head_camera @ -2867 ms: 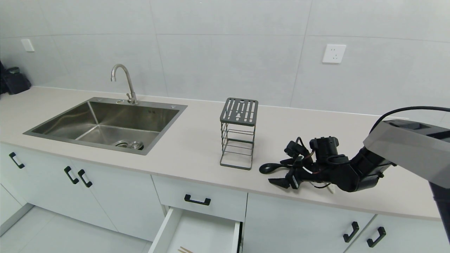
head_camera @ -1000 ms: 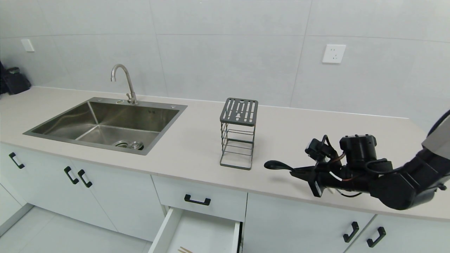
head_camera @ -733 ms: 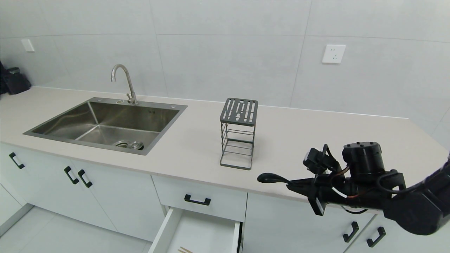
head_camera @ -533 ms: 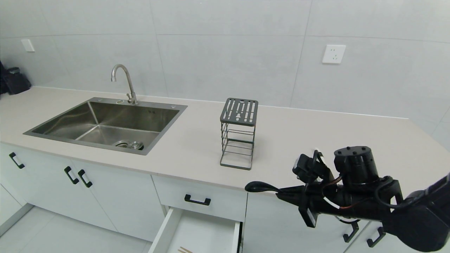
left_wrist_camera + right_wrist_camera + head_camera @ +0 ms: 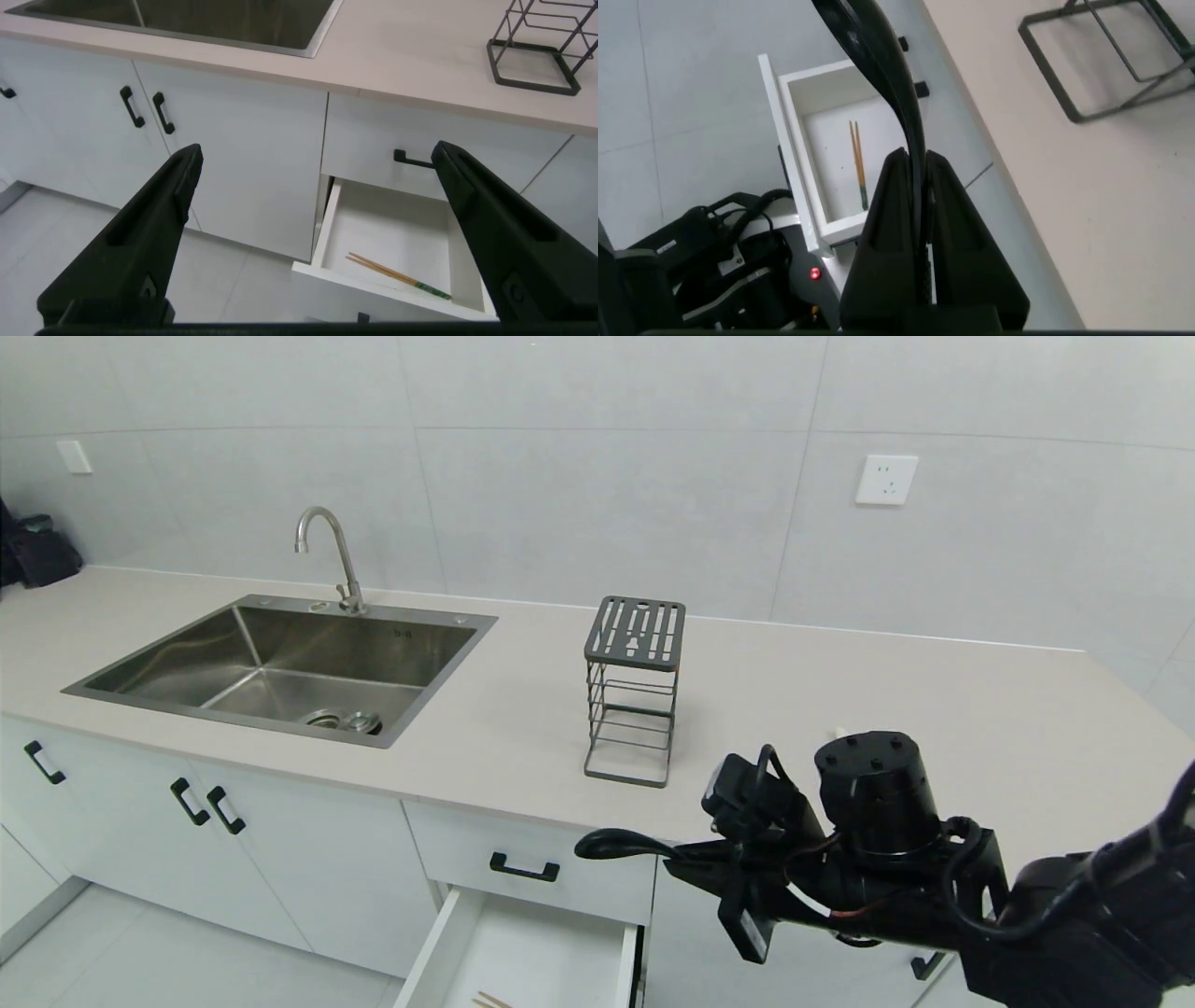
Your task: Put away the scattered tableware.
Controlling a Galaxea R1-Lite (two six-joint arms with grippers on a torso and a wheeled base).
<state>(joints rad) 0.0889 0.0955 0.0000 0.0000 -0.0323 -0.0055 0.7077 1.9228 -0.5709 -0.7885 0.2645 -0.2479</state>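
the right gripper [image 5: 695, 873] pinched a black spoon [image 5: 611, 845] by its handle, bowl pointing left, in the air just off the worktop's [image 5: 523, 737] near edge, roughly over the open drawer [image 5: 532, 943]. the spoon looked light, rigid and smooth, so a firm mid-handle hold suited it. the left gripper [image 5: 318, 154] hung spread.

No readable text, brand, number or sign; tiny illegible mark on the sink [image 5: 401, 633] wall.
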